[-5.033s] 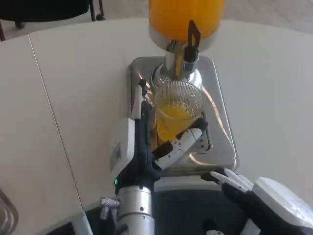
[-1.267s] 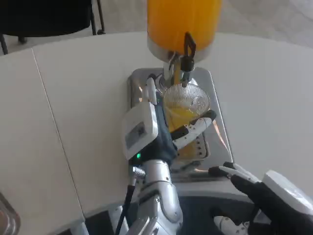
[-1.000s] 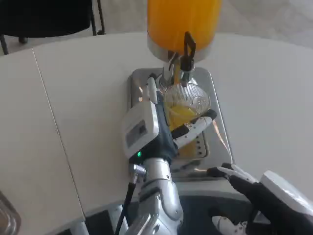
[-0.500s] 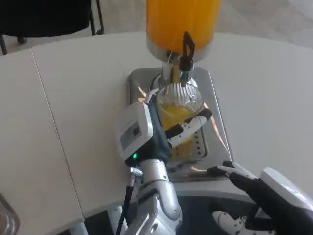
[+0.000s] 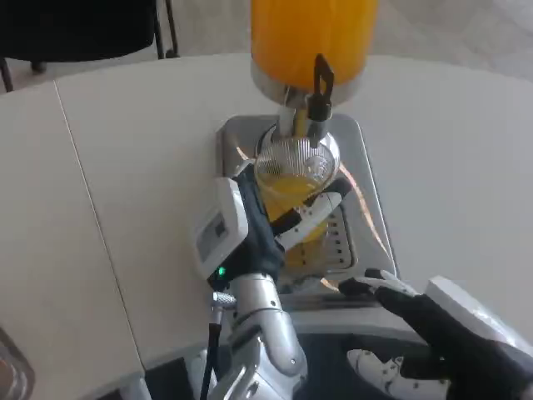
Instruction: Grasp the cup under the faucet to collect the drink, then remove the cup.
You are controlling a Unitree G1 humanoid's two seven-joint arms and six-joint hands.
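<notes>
The left hand wraps its fingers around a clear ribbed plastic cup, holding it directly beneath the black-handled faucet of the orange juice dispenser. The cup is partly filled with juice and sits above the slotted grate of the steel drip tray, its rim very close to the spout. The right hand hovers above the table at the near edge of the tray with fingers apart, holding nothing. The risk from here lies mostly in the withdrawal: the cup is thin and flexible, so squeezing harder could buckle its wall and push juice over the rim, while too light a hold could let it slip. Lifting straight up would likely knock the rim against the spout; tilting while pulling back would slosh juice onto the tray or the white table. Whether the faucet is flowing cannot be told.
</notes>
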